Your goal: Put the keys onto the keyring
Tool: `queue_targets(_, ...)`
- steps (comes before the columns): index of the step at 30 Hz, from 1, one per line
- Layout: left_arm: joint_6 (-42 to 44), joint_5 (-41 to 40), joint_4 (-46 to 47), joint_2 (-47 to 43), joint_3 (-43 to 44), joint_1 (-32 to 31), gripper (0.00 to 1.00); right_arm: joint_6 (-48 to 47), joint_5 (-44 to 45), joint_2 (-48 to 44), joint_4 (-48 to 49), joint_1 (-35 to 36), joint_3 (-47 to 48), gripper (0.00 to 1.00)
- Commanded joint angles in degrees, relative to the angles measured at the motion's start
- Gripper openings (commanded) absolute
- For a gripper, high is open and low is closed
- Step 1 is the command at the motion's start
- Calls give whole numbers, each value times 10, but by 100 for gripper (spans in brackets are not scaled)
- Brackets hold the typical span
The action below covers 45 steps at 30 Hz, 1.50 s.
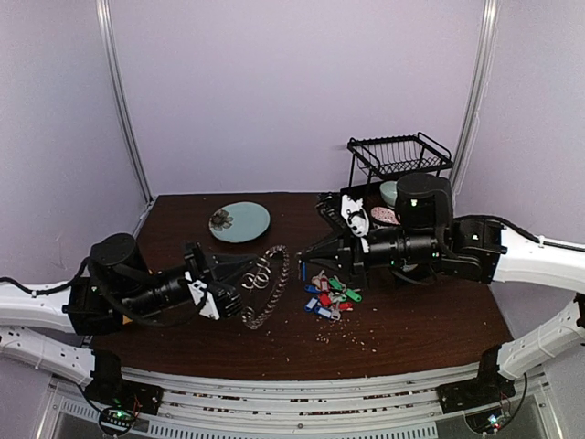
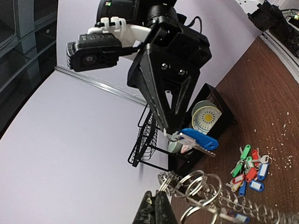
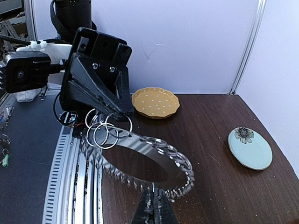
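Silver metal makes up the keyring (image 3: 159,148), a large thin hoop fringed all round with small wire loops. You will find it near the centre of the worktop (image 1: 411,320), raised and tilted. From the frames you cannot tell whether its low edge touches the surface.

The left end effector (image 3: 117,111) is closed on the cluster of small loose rings at one side of the hoop and carries the keyring by them.

In the top view, at 2 o'clock from the keyring, the right end effector (image 2: 170,128) is clamped tight on the small split ring of a blue-tagged key (image 2: 198,139). That key hangs below the fingertips, clear of the worktop and close to the keyring but apart from it.

The remaining keys (image 1: 329,294) lie in a loose pile on the worktop at 4 o'clock from the keyring, with red, green and blue tags mixed together. Pale crumbs are scattered toward 6 o'clock of the pile.

Further out:
- A teal plate (image 1: 239,221) with a flower motif sits at 11 o'clock from the keyring.
- A black wire basket (image 1: 399,154) stands raised at 1 o'clock, at the far right corner.
- A patterned bowl (image 2: 205,116) sits in the black rack beneath the basket.
- In the right wrist view, a yellow dotted plate (image 3: 155,102) rests on the worktop beyond the left end effector.
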Motion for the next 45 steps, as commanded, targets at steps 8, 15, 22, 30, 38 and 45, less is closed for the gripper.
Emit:
queue_targets(8, -293, -115, 53, 67, 67, -3, 0, 37, -24, -4, 17, 0, 27, 0)
queue_targets(15, -398, -108, 0, 91, 91, -3, 0, 76, -21, -8, 41, 4, 16, 0)
queue_targets(22, -450, -148, -25, 118, 88, -2, 0, 110, -4, 6, 55, 4, -2, 0)
queue_targets(30, -605, -18, -120, 151, 78, 77, 0, 176, 53, 21, 52, -24, -46, 0)
queue_targets(38, -614, 91, -173, 207, 58, 115, 11, 313, 137, 29, -8, -138, -137, 0)
queue_targets(45, -585, 258, -294, 428, 230, 105, 42, 350, 177, 27, -40, -175, -194, 0)
